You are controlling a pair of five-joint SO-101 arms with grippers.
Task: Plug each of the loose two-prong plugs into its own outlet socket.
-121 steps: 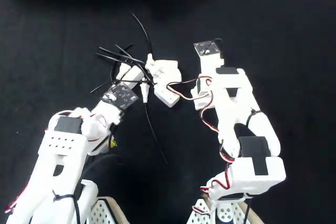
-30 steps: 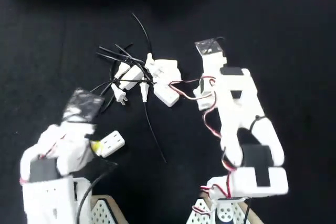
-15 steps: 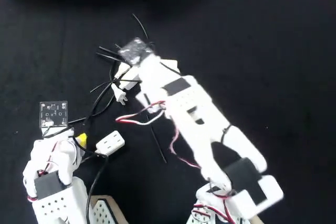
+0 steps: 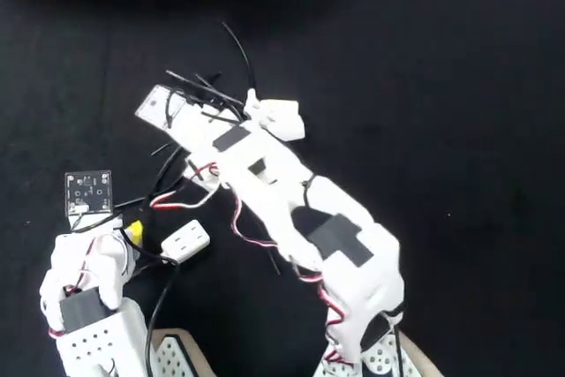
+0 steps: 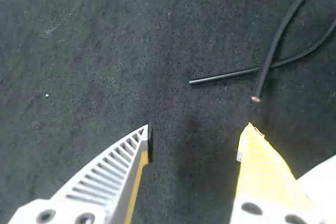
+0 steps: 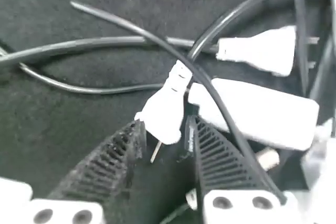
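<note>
My right gripper [image 6: 164, 129] is open over a tangle of black cables, its black fingers on either side of a white two-prong plug [image 6: 165, 109]. Beside that plug lies a white outlet block [image 6: 252, 111], with a second white plug [image 6: 262, 51] beyond it. From above, the right arm [image 4: 265, 174] stretches across to the cable pile [image 4: 199, 94], next to a white outlet block [image 4: 281, 118]. My left gripper [image 5: 197, 140] stands open over bare black cloth, nothing between its fingers. The left arm [image 4: 88, 280] is at the near left, beside another white outlet block [image 4: 185, 240].
Two loose black cable ends [image 5: 226, 74] lie just ahead of the left gripper. The black tabletop [image 4: 459, 130] is bare on the right side. The arm bases stand at the near edge.
The right arm has swung left across the table onto the cable pile. The left arm has drawn back to the near left, leaving the pile.
</note>
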